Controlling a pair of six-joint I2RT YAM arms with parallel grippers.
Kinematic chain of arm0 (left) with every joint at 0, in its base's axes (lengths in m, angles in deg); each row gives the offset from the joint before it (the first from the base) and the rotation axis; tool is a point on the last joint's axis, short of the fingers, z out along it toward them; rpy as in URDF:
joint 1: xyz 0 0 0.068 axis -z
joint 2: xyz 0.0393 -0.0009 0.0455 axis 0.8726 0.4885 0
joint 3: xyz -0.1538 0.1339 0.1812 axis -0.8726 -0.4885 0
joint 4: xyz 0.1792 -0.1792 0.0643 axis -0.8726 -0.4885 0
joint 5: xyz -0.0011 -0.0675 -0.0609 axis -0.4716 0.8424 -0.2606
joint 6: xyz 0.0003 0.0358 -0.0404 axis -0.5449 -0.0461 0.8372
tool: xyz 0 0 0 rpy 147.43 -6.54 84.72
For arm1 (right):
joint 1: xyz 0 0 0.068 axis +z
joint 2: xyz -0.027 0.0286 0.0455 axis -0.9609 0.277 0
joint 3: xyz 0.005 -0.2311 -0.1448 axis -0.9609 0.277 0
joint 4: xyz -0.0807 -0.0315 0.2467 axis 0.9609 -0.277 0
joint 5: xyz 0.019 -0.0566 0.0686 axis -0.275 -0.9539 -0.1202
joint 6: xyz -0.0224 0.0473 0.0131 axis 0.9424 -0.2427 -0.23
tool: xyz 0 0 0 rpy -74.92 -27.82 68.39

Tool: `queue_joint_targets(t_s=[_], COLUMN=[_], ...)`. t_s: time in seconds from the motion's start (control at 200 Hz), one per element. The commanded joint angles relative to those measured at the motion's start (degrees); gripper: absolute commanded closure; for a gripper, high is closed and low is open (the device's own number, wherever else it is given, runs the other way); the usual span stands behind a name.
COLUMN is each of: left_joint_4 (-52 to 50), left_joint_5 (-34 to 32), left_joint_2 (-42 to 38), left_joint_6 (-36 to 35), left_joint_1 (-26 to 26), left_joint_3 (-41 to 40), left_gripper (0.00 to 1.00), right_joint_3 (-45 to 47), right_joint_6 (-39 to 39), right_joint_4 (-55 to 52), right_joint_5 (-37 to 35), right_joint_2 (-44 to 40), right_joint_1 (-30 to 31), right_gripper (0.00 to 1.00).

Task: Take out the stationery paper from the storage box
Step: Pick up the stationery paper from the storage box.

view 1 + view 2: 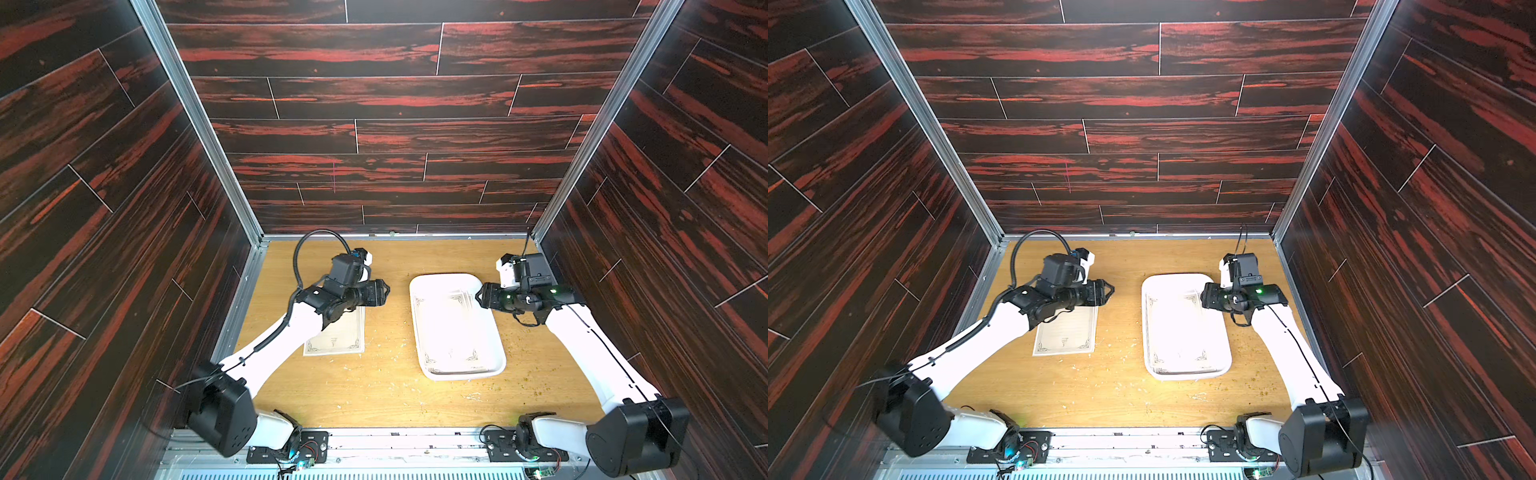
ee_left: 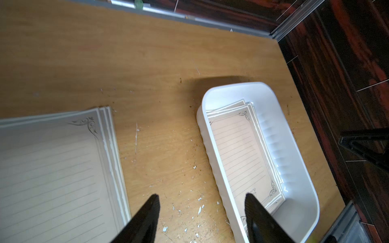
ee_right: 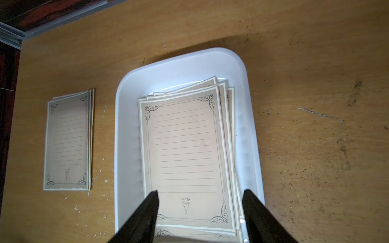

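1. A light brown wood-grain tabletop (image 1: 374, 399) forms the floor of the cell in both top views.
2. Around it stand dark panels with red wood-grain streaks: a back wall (image 1: 395, 104) at 12 o'clock, and side walls at 9 o'clock (image 1: 83, 187) and 3 o'clock (image 1: 685, 187).
3. Two grey aluminium corner posts rise at 11 o'clock (image 1: 202, 120) and 1 o'clock (image 1: 601, 120).
4. A thin pink vertical line (image 1: 334, 178) marks the back wall.
5. Some small white flecks (image 1: 473, 397) lie scattered toward 6 o'clock, and yellow-green crumbs (image 1: 540, 386) toward 4 o'clock.
6. A long pale scratch (image 3: 320, 114) in the tabletop shows in the right wrist view.
7. A slotted metal grille (image 1: 353, 476) runs along the 6 o'clock edge.
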Motion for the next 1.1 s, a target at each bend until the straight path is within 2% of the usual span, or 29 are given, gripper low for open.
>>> queue_joint_targets(t_s=[0.0,0.436,0.736,0.912,1.097], left_joint_4=[-2.1,0.0,0.9,1.2,0.6], left_joint_5=[1.2,4.5,6.7,7.8,9.2], left_joint_2=[3.1,12.2,16.5,18.5,19.8], left_joint_6=[2.5,8.5,13.5,14.6,14.7], left_joint_1=[0.7,3.3,4.5,5.6,6.3], left_joint_3=[2.7,4.9,5.8,6.3,6.7], left_gripper=[0.34,0.34,0.36,0.42,0.43], right_joint_3=[1.4,6.7,8.4,8.3,8.0], right_joint_6=[-0.8,-3.7,-3.4,-2.1,-1.6], right_joint_4=[3.0,10.2,14.5,15.4,15.6], right_joint_5=[2.4,5.5,4.2,2.6,2.4], right_joint_2=[1.8,9.3,13.8,16.4,18.4], right_joint_1=[-0.4,-0.4,-0.4,-0.3,-0.3], right_gripper=[0.35,0.38,0.38,0.41,0.41])
